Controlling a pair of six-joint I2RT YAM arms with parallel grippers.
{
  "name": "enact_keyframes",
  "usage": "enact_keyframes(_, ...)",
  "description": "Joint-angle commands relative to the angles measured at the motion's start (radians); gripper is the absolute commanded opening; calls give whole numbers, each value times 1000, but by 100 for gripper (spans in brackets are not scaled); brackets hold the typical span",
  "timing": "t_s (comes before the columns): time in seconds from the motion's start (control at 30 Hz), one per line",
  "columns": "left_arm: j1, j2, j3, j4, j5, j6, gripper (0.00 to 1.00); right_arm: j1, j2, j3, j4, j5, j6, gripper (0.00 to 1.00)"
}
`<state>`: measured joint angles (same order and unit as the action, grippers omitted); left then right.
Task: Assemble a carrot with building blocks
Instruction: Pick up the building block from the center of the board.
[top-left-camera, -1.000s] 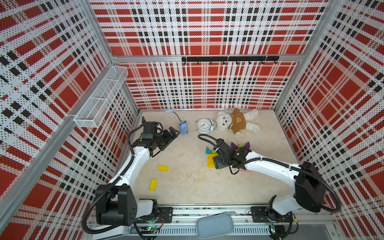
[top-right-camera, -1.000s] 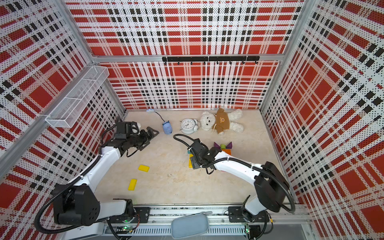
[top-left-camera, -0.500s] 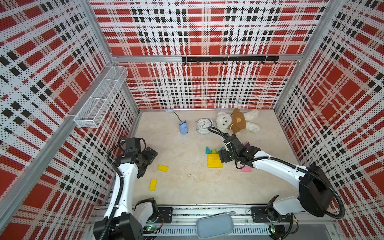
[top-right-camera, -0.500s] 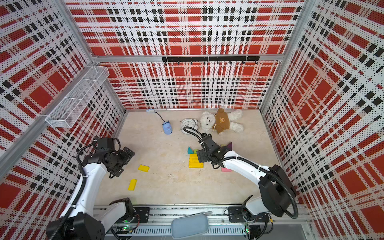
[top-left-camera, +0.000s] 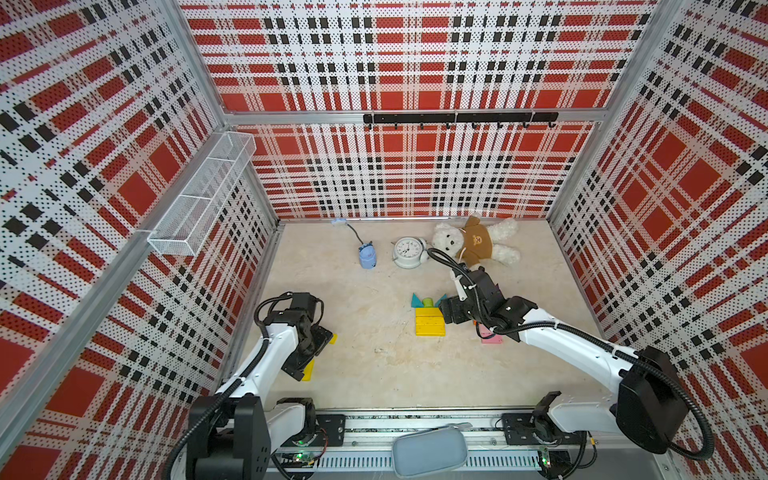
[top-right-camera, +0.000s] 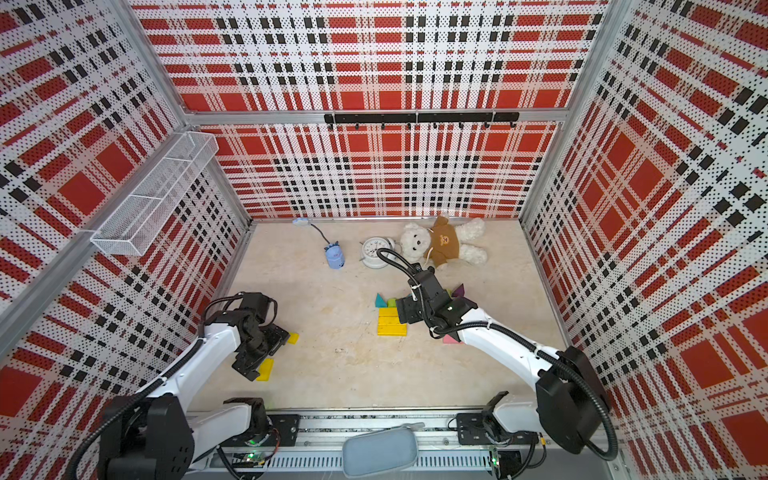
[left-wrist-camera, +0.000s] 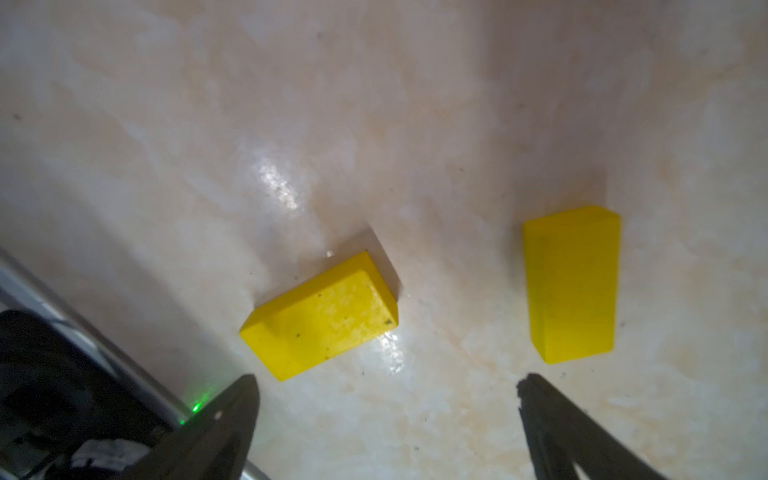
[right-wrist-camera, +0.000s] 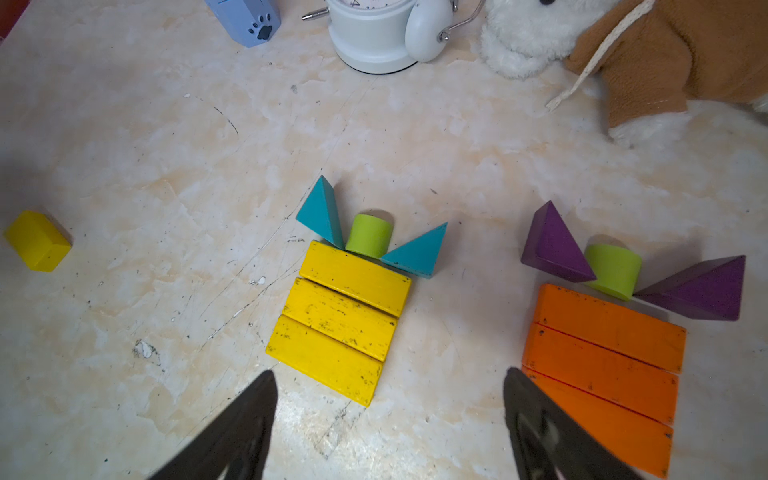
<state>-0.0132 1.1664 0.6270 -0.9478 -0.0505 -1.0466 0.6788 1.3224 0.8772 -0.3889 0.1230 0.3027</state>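
Three yellow bars (right-wrist-camera: 340, 320) lie side by side, topped by two teal triangles (right-wrist-camera: 322, 212) and a lime stub (right-wrist-camera: 369, 235). Beside them lie several orange bars (right-wrist-camera: 602, 357) with purple triangles (right-wrist-camera: 552, 245) and a second lime stub (right-wrist-camera: 613, 270). My right gripper (right-wrist-camera: 388, 386) is open and empty, just off the yellow bars (top-left-camera: 430, 322), hiding the orange set in both top views. My left gripper (left-wrist-camera: 384, 399) hangs open and empty over two small yellow blocks (left-wrist-camera: 320, 316) (left-wrist-camera: 571, 284) near the left wall (top-left-camera: 308, 370).
A pink block (top-left-camera: 491, 338) peeks out under my right arm. Along the back stand a white alarm clock (top-left-camera: 408, 252), a teddy bear (top-left-camera: 473, 243) and a small blue gadget (top-left-camera: 368, 256). A wire basket (top-left-camera: 203, 195) hangs on the left wall.
My left arm swung from the back left down to the front, over the two small yellow blocks. My right gripper backed off the yellow bars to the right and opened wider.
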Motion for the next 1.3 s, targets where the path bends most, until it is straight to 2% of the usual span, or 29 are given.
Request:
enact_keyframes(0.0,-1,23,-30,153,42,0,100,-1,-31,-14,47,-10,-4,88)
enact_keyframes(0.13,-10,47,-51,209,84,16,100,-2,-16,-14,53,-11,-6,88)
enact_keyframes(0.33,-89,49,-14,213,107,14,100,-2,1,-9,51,-8,-7,89)
enact_keyframes(0.43,-123,22,24,189,58,43,100,-2,-3,-12,54,-5,-8,89)
enact_keyframes(0.5,-115,0,46,172,22,52,100,-2,-2,-13,56,-10,-9,89)
enact_keyframes(0.6,-115,12,88,196,8,142,99,-1,-1,-15,59,-8,-10,89)
enact_keyframes(0.7,-113,84,196,108,-74,294,99,-2,-5,-11,53,-8,-10,89)
enact_keyframes(0.87,-84,210,288,101,-19,508,100,-2,-11,-16,58,-14,-11,89)
enact_keyframes(1.27,-53,385,319,151,53,619,99,-1,-33,-26,62,-4,-6,89)
